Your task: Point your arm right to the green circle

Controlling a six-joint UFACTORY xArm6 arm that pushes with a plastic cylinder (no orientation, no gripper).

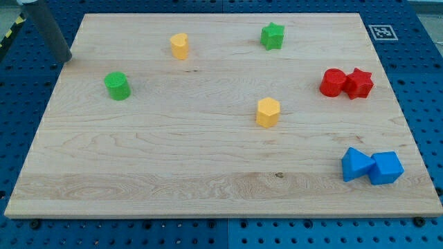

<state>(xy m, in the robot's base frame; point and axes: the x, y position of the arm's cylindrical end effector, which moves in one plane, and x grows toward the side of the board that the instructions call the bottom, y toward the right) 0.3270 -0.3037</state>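
The green circle point(117, 86) is a short green cylinder standing near the left side of the wooden board point(208, 180). My rod comes down from the view's top left corner, and my tip point(67, 59) rests at the board's left edge. The tip is up and to the left of the green circle, with a clear gap between them.
A yellow heart point(179, 45) and a green star point(273, 36) stand near the top. A yellow hexagon point(268, 112) is at the middle. A red cylinder point(333, 82) touches a red star point(359, 83) at the right. Two blue blocks point(372, 167) sit together at the bottom right.
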